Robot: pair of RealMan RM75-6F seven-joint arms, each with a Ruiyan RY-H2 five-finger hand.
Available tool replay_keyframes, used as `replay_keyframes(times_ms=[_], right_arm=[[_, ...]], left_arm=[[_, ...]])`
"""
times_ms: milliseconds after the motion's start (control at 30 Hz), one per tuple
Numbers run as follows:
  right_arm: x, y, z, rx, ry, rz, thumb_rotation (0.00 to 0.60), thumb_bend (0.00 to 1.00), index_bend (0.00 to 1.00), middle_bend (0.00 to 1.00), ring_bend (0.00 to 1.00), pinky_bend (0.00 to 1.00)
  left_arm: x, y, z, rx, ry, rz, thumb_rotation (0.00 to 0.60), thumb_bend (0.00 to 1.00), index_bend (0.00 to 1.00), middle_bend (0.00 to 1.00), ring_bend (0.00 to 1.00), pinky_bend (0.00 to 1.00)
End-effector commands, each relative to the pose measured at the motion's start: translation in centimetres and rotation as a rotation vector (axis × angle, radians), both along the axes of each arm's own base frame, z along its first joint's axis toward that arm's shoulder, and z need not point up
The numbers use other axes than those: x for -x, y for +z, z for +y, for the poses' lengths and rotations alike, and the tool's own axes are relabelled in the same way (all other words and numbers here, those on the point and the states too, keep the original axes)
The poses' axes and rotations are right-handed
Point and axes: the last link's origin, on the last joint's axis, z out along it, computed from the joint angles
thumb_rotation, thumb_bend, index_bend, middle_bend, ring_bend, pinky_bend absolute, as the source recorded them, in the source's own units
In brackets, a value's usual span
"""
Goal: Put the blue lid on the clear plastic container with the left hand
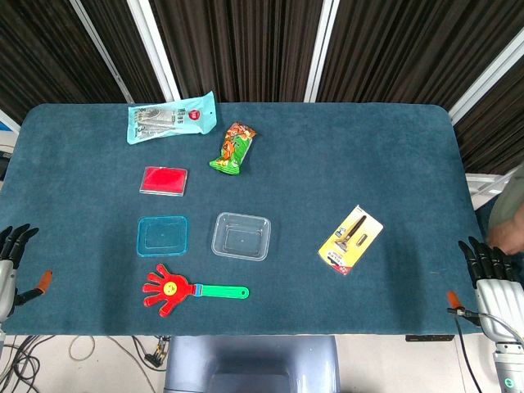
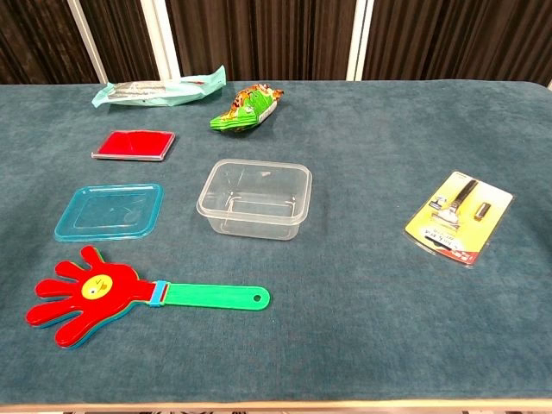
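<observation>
Blue lid (image 2: 109, 211) lies flat beside clear container (image 2: 255, 197), toward the table's left edge; we hold left hand (image 1: 11, 266) clear of it, fingers spread, empty.

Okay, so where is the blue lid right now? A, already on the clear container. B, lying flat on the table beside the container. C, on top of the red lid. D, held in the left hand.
B: the blue lid lies flat on the table beside the clear container, touched by nothing.

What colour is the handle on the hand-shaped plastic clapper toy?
Green, on the hand-shaped plastic clapper toy with its red palm; clearest in the chest view.
</observation>
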Motion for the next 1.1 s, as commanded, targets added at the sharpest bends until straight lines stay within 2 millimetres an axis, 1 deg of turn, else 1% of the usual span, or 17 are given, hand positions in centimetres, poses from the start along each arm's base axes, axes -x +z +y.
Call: replay_keyframes(times_ms=[33, 200, 267, 367, 567, 633, 700, 833, 867, 1000, 1033, 1100], right_arm=[[0.0, 0.0, 0.0, 0.0, 0.001, 0.001, 0.6, 0.34, 0.0, 0.01, 0.0, 0.0], [0.0, 0.0, 0.0, -0.001, 0.004, 0.001, 0.6, 0.34, 0.0, 0.01, 0.0, 0.0], [-0.1, -0.1, 0.0, -0.003, 0.007, 0.0, 0.6, 0.34, 0.0, 0.01, 0.0, 0.0], [-0.2, 0.0, 0.1, 0.0, 0.01, -0.001, 0.6, 0.34, 0.0, 0.01, 0.0, 0.0], [-0.1, -0.1, 0.0, -0.003, -0.008, -0.005, 0.6, 0.34, 0.0, 0.01, 0.0, 0.0], [-0.1, -0.1, 0.0, -0.005, -0.008, -0.003, 0.6, 0.34, 0.0, 0.01, 0.0, 0.0], [-0.1, -0.1, 0.0, -0.002, -0.008, -0.005, 0.6, 0.34, 0.0, 0.01, 0.0, 0.0], [0.0, 0.0, 0.0, 0.003, -0.019, -0.017, 0.6, 0.34, 0.0, 0.01, 0.0, 0.0], [0.0, 0.0, -0.1, 0.004, -0.023, -0.018, 0.6, 0.34, 0.0, 0.01, 0.0, 0.0], [0.0, 0.0, -0.2, 0.005, -0.028, -0.027, 0.6, 0.34, 0.0, 0.01, 0.0, 0.0], [0.0, -0.1, -0.2, 0.004, -0.028, -0.031, 0.6, 0.34, 0.0, 0.01, 0.0, 0.0], [0.0, -0.1, -0.1, 0.003, -0.029, -0.036, 0.6, 0.34, 0.0, 0.01, 0.0, 0.0]], left_arm=[[0.0, 0.0, 0.0, -0.002, 0.002, 0.001, 0.6, 0.32, 0.13, 0.07, 0.0, 0.04], [0.1, -0.2, 0.0, 0.006, 0.011, 0.014, 0.6, 0.32, 0.13, 0.07, 0.0, 0.04], [0.1, -0.3, -0.1, 0.008, 0.014, 0.017, 0.6, 0.32, 0.11, 0.07, 0.0, 0.04], [0.1, -0.2, -0.1, 0.0, 0.019, 0.017, 0.6, 0.32, 0.08, 0.07, 0.0, 0.04], [0.3, 0.0, 0.1, -0.011, 0.026, 0.019, 0.6, 0.32, 0.07, 0.07, 0.0, 0.04], [0.4, 0.2, 0.3, -0.01, 0.021, 0.023, 0.6, 0.3, 0.07, 0.07, 0.0, 0.04], [0.4, 0.3, 0.4, -0.014, 0.011, 0.028, 0.6, 0.25, 0.06, 0.07, 0.0, 0.04], [0.1, 0.2, 0.8, 0.014, -0.008, 0.037, 0.6, 0.22, 0.04, 0.07, 0.0, 0.04], [-0.1, 0.2, 1.1, 0.025, -0.012, 0.042, 0.6, 0.22, 0.04, 0.07, 0.0, 0.04], [-2.0, 0.5, 3.6, 0.059, -0.051, 0.059, 0.6, 0.18, 0.02, 0.07, 0.0, 0.04], [-3.0, 0.4, 4.8, 0.083, -0.072, 0.086, 0.6, 0.17, 0.02, 0.07, 0.0, 0.05], [-4.1, 0.0, 6.5, 0.129, -0.085, 0.117, 0.6, 0.14, 0.01, 0.07, 0.0, 0.05]])
